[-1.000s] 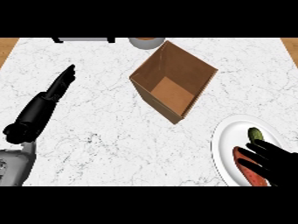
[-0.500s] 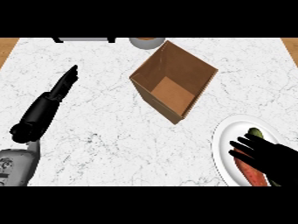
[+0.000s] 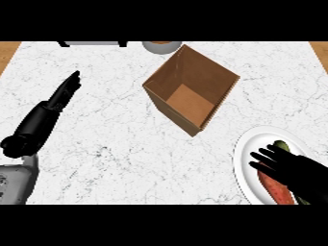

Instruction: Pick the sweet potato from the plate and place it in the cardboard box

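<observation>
The sweet potato (image 3: 275, 188) lies on the plate (image 3: 245, 154), long axis slanting away from the cardboard box (image 3: 190, 94), directly beneath the right hand (image 3: 305, 175) (fingers (image 3: 266, 154) spread, not yet closed); left hand (image 3: 58, 99) rests well apart, straight.

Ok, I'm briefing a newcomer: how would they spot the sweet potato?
Find the white plate at the marble counter's near right edge. Under the right hand lies the sweet potato, long and orange-red, unlike the green item beside it.
</observation>
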Controlling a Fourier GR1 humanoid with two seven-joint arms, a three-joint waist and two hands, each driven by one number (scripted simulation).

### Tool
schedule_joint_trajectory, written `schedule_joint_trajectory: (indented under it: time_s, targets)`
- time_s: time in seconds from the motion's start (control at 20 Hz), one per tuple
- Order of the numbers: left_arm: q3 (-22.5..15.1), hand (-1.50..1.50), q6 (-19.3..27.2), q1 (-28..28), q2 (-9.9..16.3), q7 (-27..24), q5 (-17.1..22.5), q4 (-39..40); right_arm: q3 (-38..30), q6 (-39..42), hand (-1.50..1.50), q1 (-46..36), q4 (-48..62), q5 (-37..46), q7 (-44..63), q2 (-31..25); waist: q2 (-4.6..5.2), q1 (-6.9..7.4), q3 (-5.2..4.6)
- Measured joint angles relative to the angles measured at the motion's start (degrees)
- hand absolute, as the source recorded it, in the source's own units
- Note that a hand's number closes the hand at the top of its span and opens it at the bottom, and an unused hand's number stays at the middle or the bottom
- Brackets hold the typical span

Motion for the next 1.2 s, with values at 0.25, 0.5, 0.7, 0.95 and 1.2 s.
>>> schedule_joint_trajectory:
  time_s: [0.25,0.5,0.7,0.95,1.2]
  targets:
    - [0.1,0.0,-0.1,0.2,-1.5,1.2,-1.4,-1.2,-0.5,-0.6,-1.5,-1.2,3.7,2.6,-1.1,2.3,-0.01,0.0,-0.01]
    - [1.1,0.0,-1.4,0.5,-1.7,0.9,-1.7,-1.1,-0.2,-4.1,1.5,-2.7,9.5,5.0,-4.8,3.9,-0.04,0.05,-0.11]
    - [0.9,0.0,-1.6,0.7,-2.3,2.3,-1.8,-2.8,0.6,-8.9,1.5,-3.6,11.2,5.7,-8.3,5.4,-0.08,0.14,-0.12]
    - [2.4,0.0,-2.4,-0.3,-2.1,1.0,-2.1,-0.9,-0.2,-14.6,1.5,-3.3,12.1,5.8,-12.2,6.8,-0.08,0.0,-0.14]
    - [1.9,0.0,-2.0,-0.4,-3.2,0.5,-3.2,-0.2,2.0,-14.7,1.5,-3.8,9.2,7.1,-9.2,12.7,-0.1,0.04,-0.26]
